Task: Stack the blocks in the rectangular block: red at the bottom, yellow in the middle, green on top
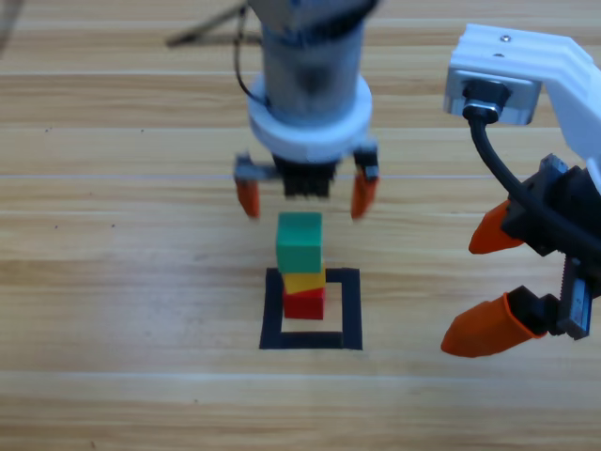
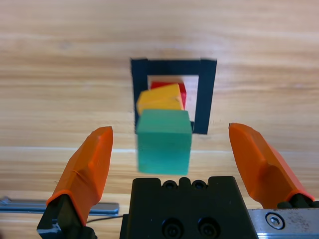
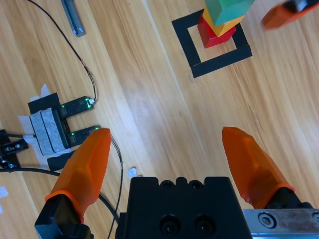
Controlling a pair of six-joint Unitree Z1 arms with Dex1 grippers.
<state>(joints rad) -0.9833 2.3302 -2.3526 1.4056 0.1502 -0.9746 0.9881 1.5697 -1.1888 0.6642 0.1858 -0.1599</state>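
A three-cube stack stands inside the dark tape rectangular block (image 1: 350,305). The red cube (image 1: 304,303) is at the bottom, the yellow cube (image 1: 303,279) sits on it turned a little, and the green cube (image 1: 300,241) is on top. My left gripper (image 1: 305,195) hangs just behind and above the stack, open, its jaws wide on either side of the green cube (image 2: 164,141) without touching it. My right gripper (image 1: 488,287) waits open at the right edge. The right wrist view shows the stack (image 3: 219,22) far off.
Seen from the right wrist, a grey-padded device (image 3: 50,127) taped to the table with green lights and black cables (image 3: 84,67) lies off to one side, and a metal bar (image 3: 73,17) lies beyond it.
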